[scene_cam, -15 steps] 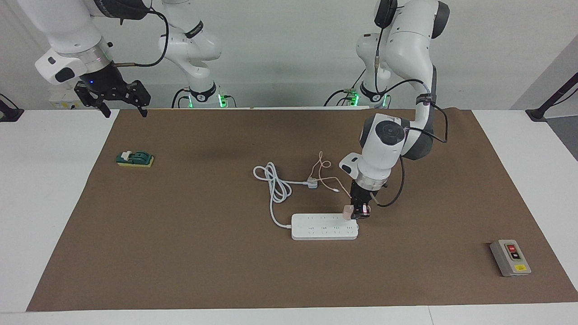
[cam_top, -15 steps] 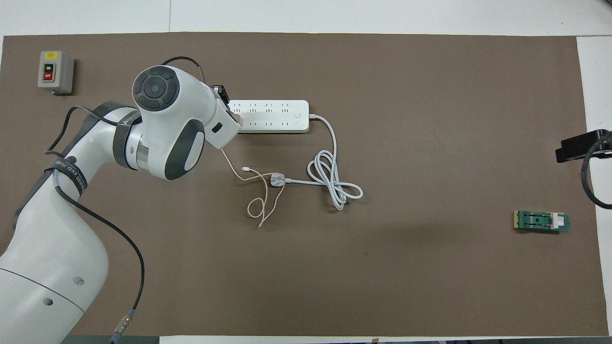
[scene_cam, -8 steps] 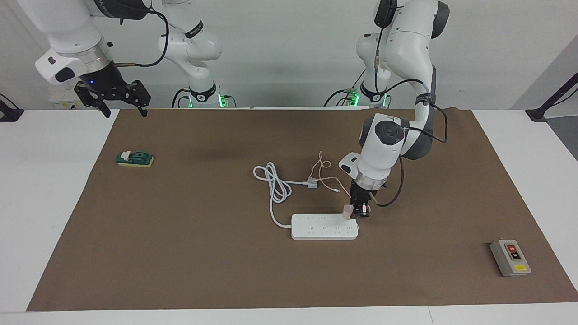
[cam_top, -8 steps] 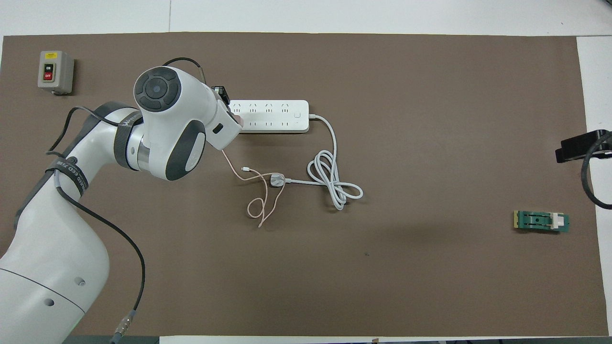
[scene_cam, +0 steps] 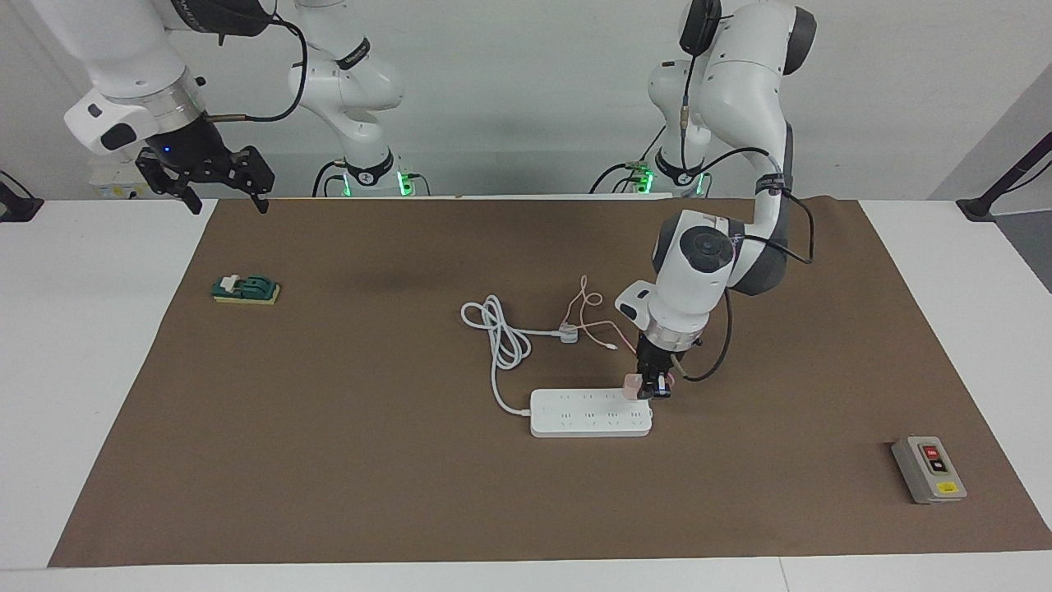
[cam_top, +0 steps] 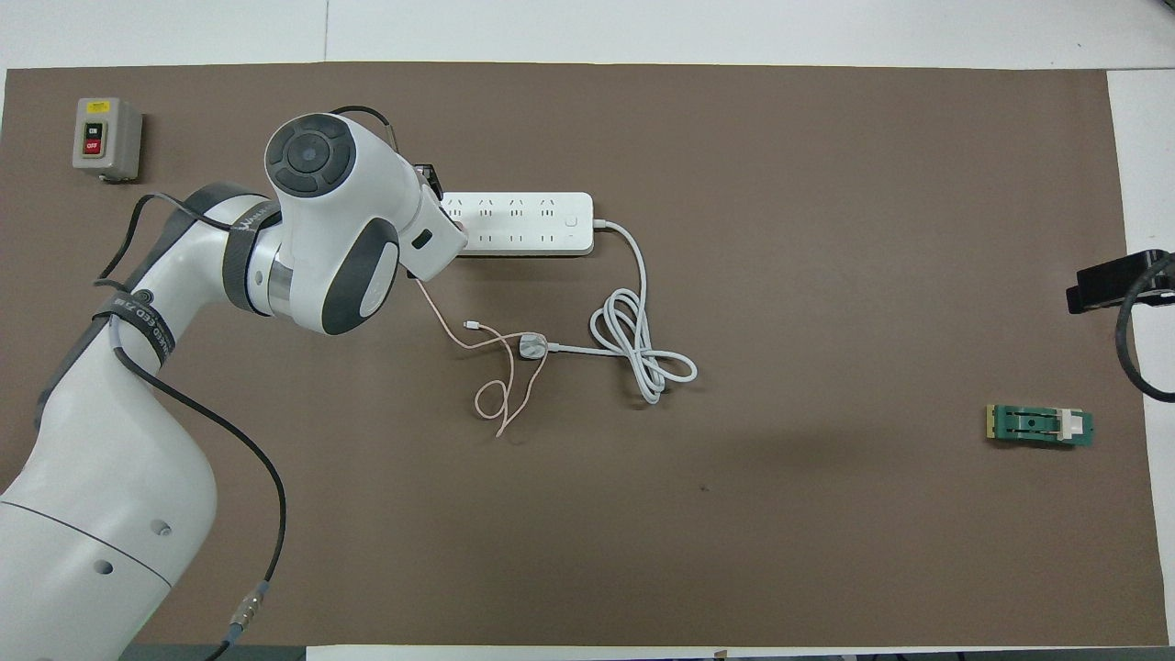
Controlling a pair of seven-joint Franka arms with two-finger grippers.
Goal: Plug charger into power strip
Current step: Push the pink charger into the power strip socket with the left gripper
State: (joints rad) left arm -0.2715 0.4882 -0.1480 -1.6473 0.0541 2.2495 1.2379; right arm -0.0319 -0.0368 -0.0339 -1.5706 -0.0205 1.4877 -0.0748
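- While the left hand (scene_cam: 655, 386) grips the small pale pink cube-shaped charger (scene_cam: 632, 386), it holds that charger right at the long flat white power strip (scene_cam: 590, 413), on the row of sockets nearer the robots, at the end toward the left arm's side of the desk.
- From the facing view the charger's body sits low against the strip's top face, so I judge the prongs to be at or partly in a socket; whether they are fully seated cannot be told.
- In the overhead view the left arm's wrist covers that end of the strip, so the charger is hidden there.
- The charger's thin pink cable (cam_top: 500, 381) trails from the hand onto the brown mat (scene_cam: 329, 460), lying nearer the robots than the strip and looping past the strip's white three-pin plug (cam_top: 532, 346).
- Done, as I read it: the charger is picked up, carried and lined up at a socket.
- Left: pressing it home if needed, letting go, and lifting the hand away.
- The right hand (scene_cam: 223, 191) waits with its fingers spread wide and empty, over the mat's right edge, well apart from the strip.
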